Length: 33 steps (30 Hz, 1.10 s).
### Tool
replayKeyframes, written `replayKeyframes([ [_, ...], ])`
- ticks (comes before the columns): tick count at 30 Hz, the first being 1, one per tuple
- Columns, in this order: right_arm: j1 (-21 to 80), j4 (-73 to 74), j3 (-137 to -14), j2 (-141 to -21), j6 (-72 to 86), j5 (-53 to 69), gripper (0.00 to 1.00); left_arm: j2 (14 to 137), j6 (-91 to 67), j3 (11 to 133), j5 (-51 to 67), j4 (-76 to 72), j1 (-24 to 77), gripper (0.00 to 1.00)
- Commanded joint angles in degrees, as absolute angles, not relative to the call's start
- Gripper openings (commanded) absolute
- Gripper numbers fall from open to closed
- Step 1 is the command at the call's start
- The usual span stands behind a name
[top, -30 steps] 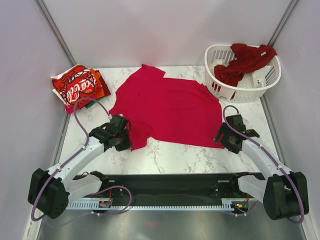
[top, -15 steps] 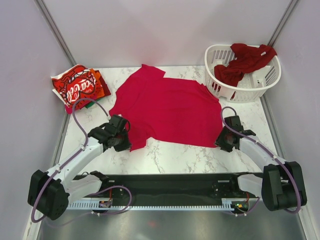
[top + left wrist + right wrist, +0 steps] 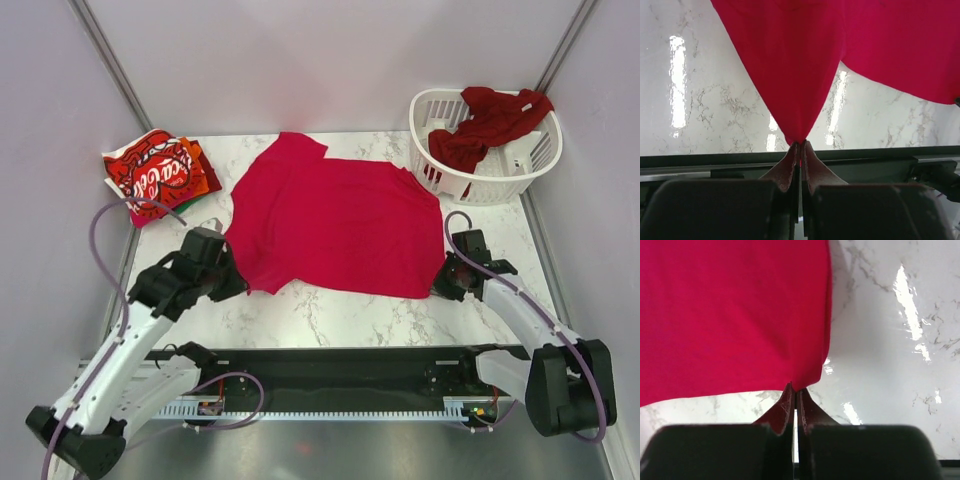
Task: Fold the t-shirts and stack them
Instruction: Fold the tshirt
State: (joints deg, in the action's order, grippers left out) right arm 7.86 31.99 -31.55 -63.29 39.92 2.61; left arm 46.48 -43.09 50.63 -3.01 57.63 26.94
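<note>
Right hand [image 3: 795, 389] just closed on red tee's [image 3: 335, 225] near corner; left hand [image 3: 800, 146], pinching the other, lifted. Tee spread mid-table [image 3: 340, 310]. First fold: I'd carry both corners across, evenly.

Right tool [image 3: 795, 392]: both fingers pressed together, with the corner of the bright red t-shirt [image 3: 730, 315] pinched at their tips. The cloth spreads over the upper left of the view. White marbled tabletop [image 3: 890, 365] lies bare to the right and below the hem, with glare patches.
</note>
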Motion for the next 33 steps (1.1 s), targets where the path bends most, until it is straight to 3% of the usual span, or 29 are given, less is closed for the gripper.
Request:
replayKeyframes([
  [1, 7.73, 36.55, -36.73, -60.56, 37.71, 5.27, 0.00, 42.38, -45.35, 56.33, -5.09, 68.61, 26.63, 0.02],
  [11, 7.65, 47.79, -37.79, -48.00, 39.64, 8.44, 0.00, 34.02, -48.16, 59.67, -4.04, 81.11, 26.63, 0.02],
  [24, 7.65, 63.37, -42.98, -32.00, 40.17, 8.70, 0.00, 32.43, -44.74, 60.21, 1.31, 87.01, 26.63, 0.02],
  [28, 7.73, 60.74, -42.62, -34.18, 38.94, 7.82, 0.00, 33.66, -43.51, 60.29, 0.97, 84.12, 26.63, 0.02],
  [33, 7.65, 56.08, -49.54, -44.18, 35.86, 2.73, 0.00, 43.92, -38.15, 64.85, -3.68, 79.20, 26.63, 0.02],
])
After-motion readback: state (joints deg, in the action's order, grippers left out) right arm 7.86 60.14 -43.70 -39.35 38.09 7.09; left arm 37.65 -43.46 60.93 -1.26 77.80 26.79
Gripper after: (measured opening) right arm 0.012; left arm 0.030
